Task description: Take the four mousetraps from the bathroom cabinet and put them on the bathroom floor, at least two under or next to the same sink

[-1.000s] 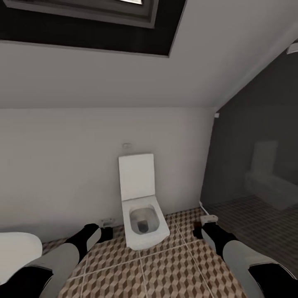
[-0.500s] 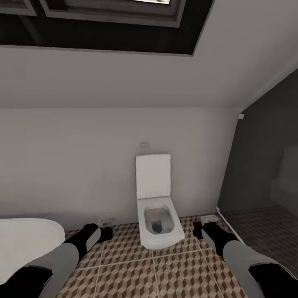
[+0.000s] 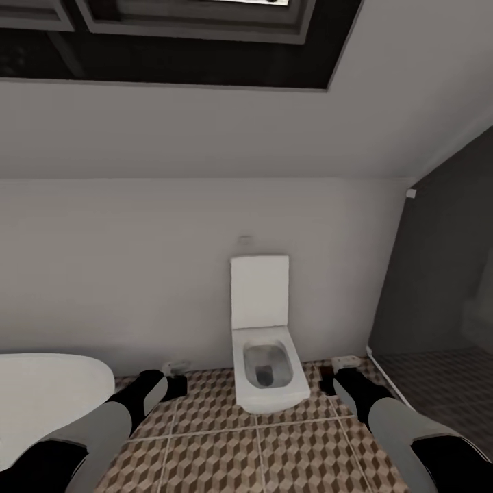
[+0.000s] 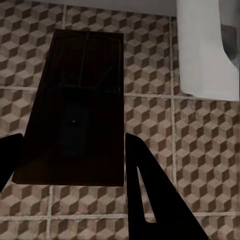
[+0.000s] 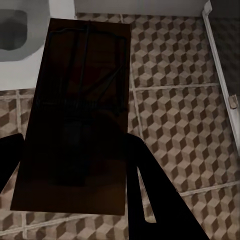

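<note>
Each gripper carries one trap, so by my reading the task is partway through: two of the four mousetraps are out of the cabinet and in transit, none is seen set down on the tiles, and the other two cannot be accounted for here.

At the left of the head view sits the rounded white rim of a bathtub (image 3: 48,383). Next comes the left gripper (image 3: 177,373), held low over the floor. The left wrist view shows its black fingers (image 4: 150,195) closed on either side of a flat, dark-brown rectangular wooden mousetrap (image 4: 75,110) with thin wire parts on top.

The bathroom floor (image 3: 226,459) is laid in large square tiles printed with brown, beige and cream cubes and pale grout lines; it looks flat and bare where it shows. In the middle a white square-edged toilet (image 3: 266,366) stands against the pale wall, lid up.

The right gripper (image 3: 335,371) hangs just right of the toilet, and the right wrist view shows it gripping a second dark-brown wooden mousetrap (image 5: 80,110) the same way. Further right a dark grey glass panel begins, under a sloped ceiling with a dark-framed skylight (image 3: 192,41).
</note>
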You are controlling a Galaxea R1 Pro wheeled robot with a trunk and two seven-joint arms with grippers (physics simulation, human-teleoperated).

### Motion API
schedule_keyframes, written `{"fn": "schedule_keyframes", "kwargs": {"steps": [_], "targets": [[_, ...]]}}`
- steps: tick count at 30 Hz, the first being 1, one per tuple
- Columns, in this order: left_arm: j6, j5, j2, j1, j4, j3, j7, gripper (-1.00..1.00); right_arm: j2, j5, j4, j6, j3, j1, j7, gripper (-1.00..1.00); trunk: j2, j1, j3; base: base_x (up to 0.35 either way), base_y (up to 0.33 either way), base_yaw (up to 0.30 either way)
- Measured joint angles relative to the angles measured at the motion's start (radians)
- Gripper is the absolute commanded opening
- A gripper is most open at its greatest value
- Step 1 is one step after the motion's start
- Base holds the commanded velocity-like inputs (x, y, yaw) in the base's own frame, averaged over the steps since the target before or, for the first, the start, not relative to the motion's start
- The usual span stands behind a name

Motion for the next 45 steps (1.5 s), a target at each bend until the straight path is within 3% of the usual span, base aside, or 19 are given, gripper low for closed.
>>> {"fn": "schedule_keyframes", "kwargs": {"steps": [17,45], "targets": [[0.0,0.001,-0.001,0.0,0.0,0.001,0.0,-1.0,0.0,-0.001,0.0,0.0,0.0,0.0,0.0,-1.0,0.0,0.0,0.0,0.0,-0.259,0.001],[-0.003,0.0,0.01,0.001,0.01,0.001,0.0,-1.0,-0.001,-0.001,0.0,-0.001,0.0,0.0,-0.001,-1.0,0.0,0.0,0.0,0.0,-0.013,0.019]]}}
